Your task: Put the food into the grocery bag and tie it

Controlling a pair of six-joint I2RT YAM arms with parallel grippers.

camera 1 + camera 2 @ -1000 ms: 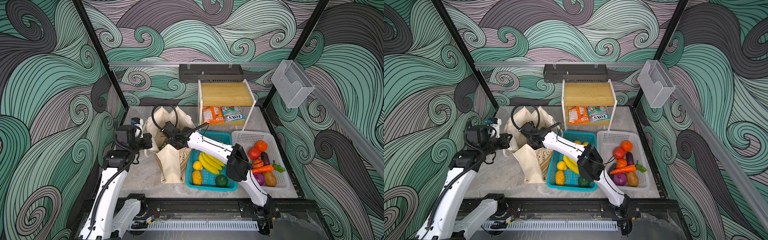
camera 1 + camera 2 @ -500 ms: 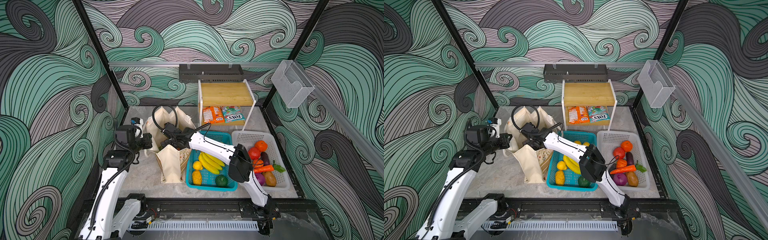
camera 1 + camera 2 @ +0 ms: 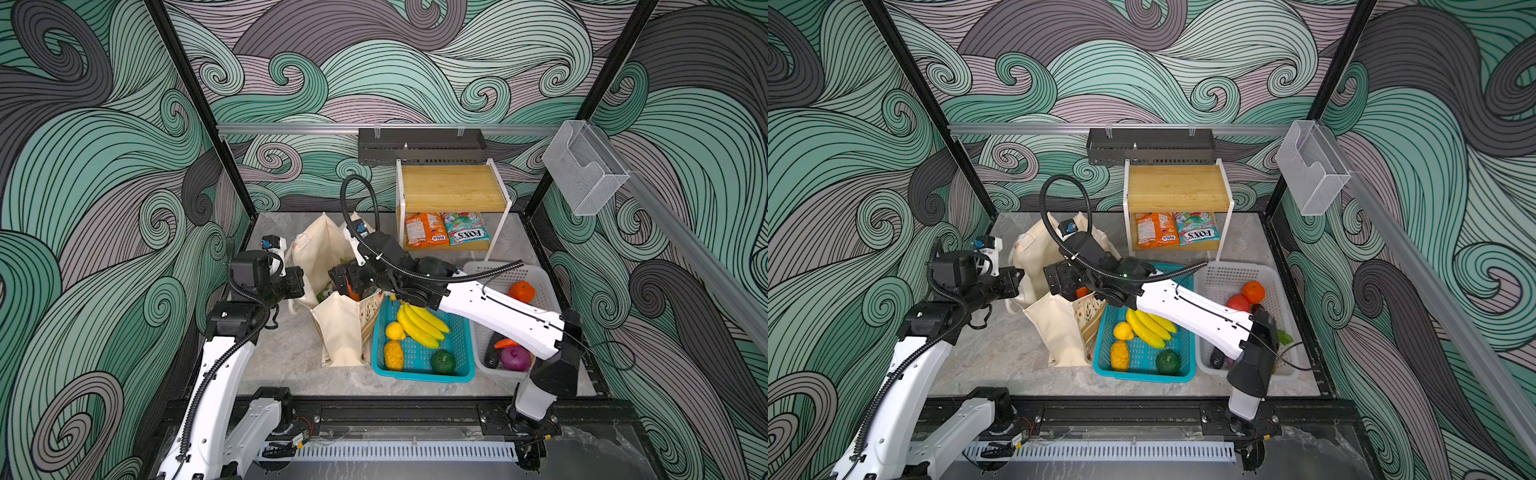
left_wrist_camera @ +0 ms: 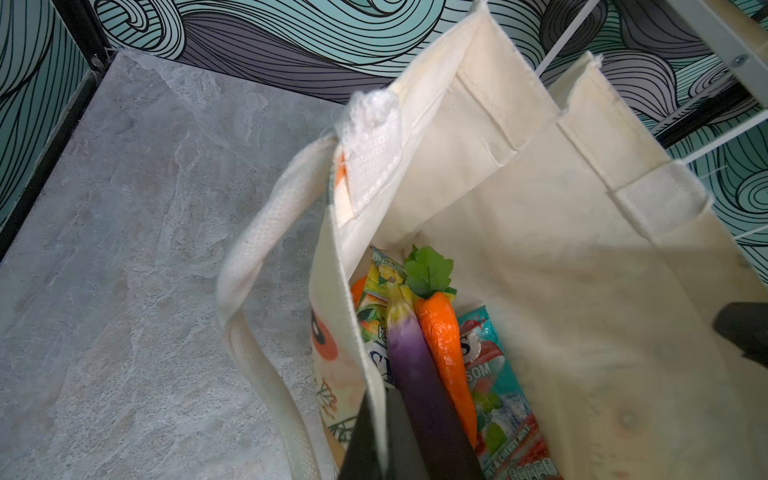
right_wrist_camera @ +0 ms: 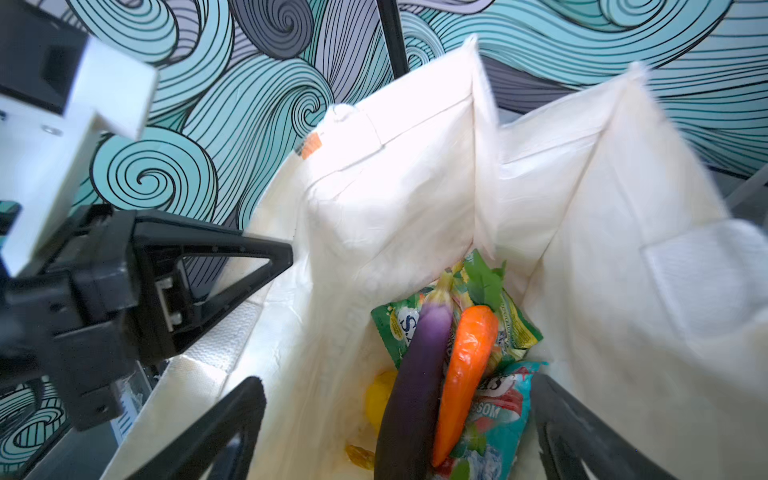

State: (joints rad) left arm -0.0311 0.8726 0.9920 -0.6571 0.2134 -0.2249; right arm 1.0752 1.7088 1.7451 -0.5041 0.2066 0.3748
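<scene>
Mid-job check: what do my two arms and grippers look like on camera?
The left arm and right arm have white shells, black joints and black ribbed cable conduits. The left gripper and right gripper are black, with triangular open-frame fingers.

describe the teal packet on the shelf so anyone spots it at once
At the back of the table stands a white-framed shelf with a wooden top. On its lower level the teal packet, with its large FOX'S logo, lies beside an orange packet; only it is teal there.
</scene>
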